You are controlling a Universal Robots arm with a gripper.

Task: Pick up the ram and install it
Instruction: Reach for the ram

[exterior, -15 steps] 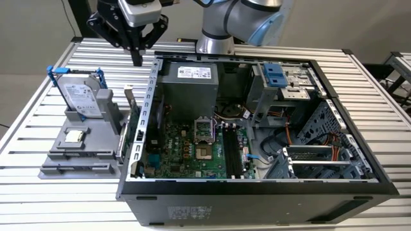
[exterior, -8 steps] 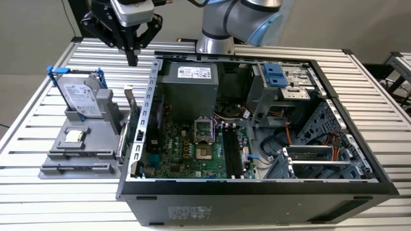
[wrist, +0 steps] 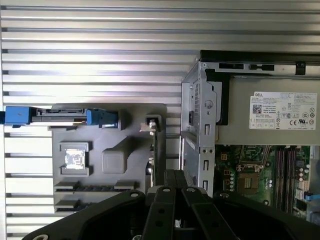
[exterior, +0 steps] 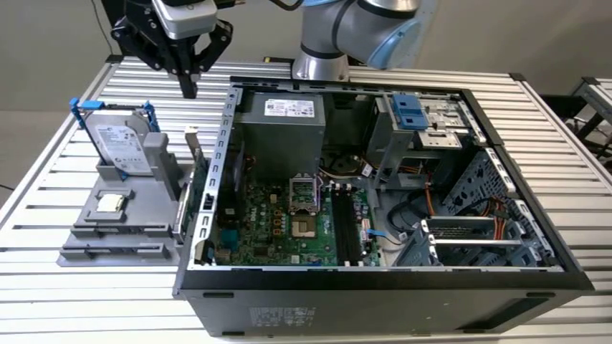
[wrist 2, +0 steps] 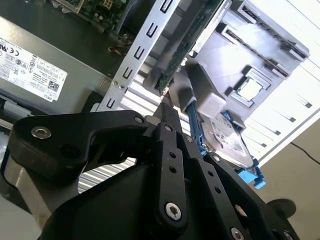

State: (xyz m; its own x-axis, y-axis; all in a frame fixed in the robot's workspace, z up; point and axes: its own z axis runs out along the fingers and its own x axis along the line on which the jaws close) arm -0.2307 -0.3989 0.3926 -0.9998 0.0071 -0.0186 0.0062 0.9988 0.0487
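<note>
Gripper (exterior: 188,87) high over table, jaws pinched together, nothing between them. Ram (exterior: 192,147) off to one side, well apart from it, standing on edge in low slots of grey holder (exterior: 115,233). Drive (exterior: 125,147) upright in same holder. Slots (exterior: 346,229) on board look empty. Judgement: pickup not yet made, whole install left.
</note>
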